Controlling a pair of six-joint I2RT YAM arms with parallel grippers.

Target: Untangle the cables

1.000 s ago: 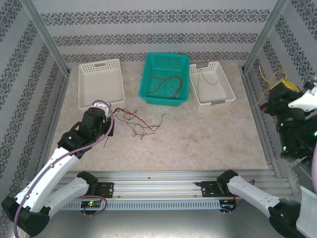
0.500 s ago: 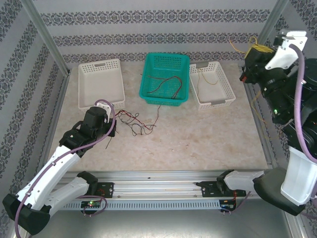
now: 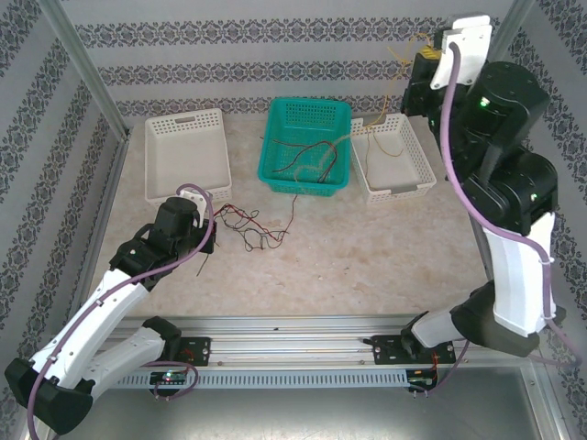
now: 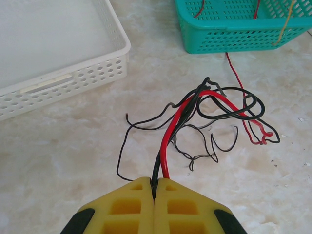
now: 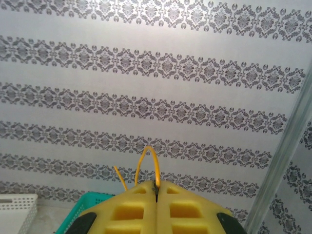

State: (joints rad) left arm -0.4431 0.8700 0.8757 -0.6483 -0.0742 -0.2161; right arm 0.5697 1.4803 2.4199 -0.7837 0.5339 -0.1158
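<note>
- L gripper [image 4: 154, 189]: pads pressed tight, pinching a red cable [image 4: 171, 131] & a black cable [image 4: 159, 157] at their near ends.
- Both run out into the tangle [image 3: 255, 229] on the tabletop, just in front of the teal basket [image 3: 303, 186], off its left corner.
- Thin red strand [image 4: 234, 73] goes from tangle up to the basket's front wall.
- R gripper [image 5: 156, 187]: pads pressed together on a yellow cable [image 5: 154, 163], held high, right of the basket, by the back wall.
- Yellow strands hang down toward the basket & the white bin [image 3: 401, 191] just right of it.
</note>
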